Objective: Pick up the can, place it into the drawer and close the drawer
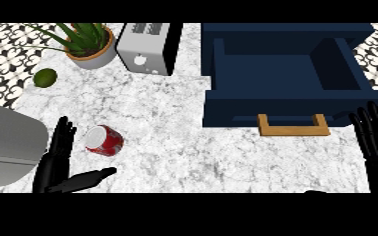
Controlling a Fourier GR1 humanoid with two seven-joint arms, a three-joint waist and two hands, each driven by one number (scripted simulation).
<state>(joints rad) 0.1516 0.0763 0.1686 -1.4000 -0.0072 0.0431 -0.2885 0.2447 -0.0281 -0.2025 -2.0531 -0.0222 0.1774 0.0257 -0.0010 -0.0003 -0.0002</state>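
Note:
A red can [104,140] with a white end stands upright on the marble counter at the lower left. My left hand [59,157] is open just left of it, fingers straight and thumb stretched out below the can, not touching it. The dark blue drawer [277,70] stands pulled open at the right, its inside bare, with a wooden handle [293,125] on its front. My right hand [366,130] shows at the right edge beside the drawer's front corner, fingers straight and pointing up.
A silver toaster [150,47] stands at the back centre, with a potted plant [89,45] to its left. A green lime [46,77] lies near the left counter edge. A rounded grey object [18,145] fills the lower left corner.

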